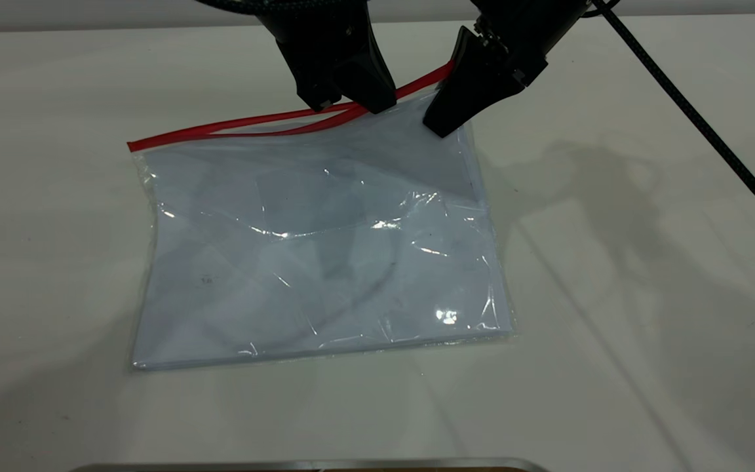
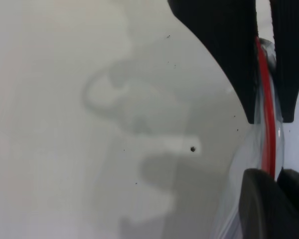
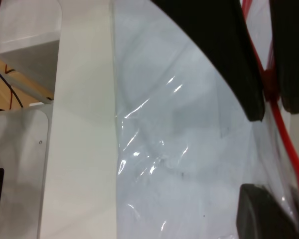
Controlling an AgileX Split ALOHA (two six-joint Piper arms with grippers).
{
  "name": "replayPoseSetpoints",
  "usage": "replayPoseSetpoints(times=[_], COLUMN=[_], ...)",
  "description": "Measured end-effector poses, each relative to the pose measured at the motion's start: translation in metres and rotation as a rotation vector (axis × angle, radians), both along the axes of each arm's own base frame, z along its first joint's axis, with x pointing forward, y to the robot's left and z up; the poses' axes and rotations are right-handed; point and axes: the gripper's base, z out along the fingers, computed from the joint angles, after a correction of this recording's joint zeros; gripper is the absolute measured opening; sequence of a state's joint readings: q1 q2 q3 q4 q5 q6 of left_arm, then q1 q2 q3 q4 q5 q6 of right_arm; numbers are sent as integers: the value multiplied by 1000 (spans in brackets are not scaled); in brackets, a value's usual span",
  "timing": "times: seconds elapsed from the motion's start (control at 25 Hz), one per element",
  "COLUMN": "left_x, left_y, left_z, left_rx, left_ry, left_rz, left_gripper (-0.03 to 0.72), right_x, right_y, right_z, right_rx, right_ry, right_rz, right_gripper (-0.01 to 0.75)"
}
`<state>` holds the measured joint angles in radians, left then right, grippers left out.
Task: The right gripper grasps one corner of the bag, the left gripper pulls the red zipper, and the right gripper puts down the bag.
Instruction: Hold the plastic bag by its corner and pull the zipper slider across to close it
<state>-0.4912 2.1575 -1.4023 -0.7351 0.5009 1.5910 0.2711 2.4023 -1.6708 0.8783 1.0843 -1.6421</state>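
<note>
While the right pincer [image 1: 446,124] pinches the bag's [image 1: 318,242] corner, the left pincer [image 1: 351,105] clamps the red zipper [image 1: 246,123] — mid-strip.

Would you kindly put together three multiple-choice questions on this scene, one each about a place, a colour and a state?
1. Where on the bag is the right claw?
A. its far right corner
B. the middle of its near edge
C. off it, on the table

2. What colour is the zipper strip?
A. blue
B. green
C. red

3. How does the zipper look to the left of the left claw?
A. sealed flat
B. parted into two strips
C. torn off the bag

Answers: 1 A, as the claw's tip sits at the corner where the zipper ends. 2 C, as the strip is bright red in every view. 3 B, as two red lines diverge there in the exterior view.
</note>
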Motion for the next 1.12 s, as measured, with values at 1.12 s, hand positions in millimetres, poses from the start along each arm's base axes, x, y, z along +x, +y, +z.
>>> replayPoseSetpoints(times=[1.12], left_x=[28], left_y=[94], left_z=[-8], left_rx=[180], left_ry=[129], left_rz=[160], left_gripper=[54], right_x=[37], right_y=[-130], right_z=[2], right_rx=[31], right_ry=[121], right_rz=[-462], right_gripper=[70])
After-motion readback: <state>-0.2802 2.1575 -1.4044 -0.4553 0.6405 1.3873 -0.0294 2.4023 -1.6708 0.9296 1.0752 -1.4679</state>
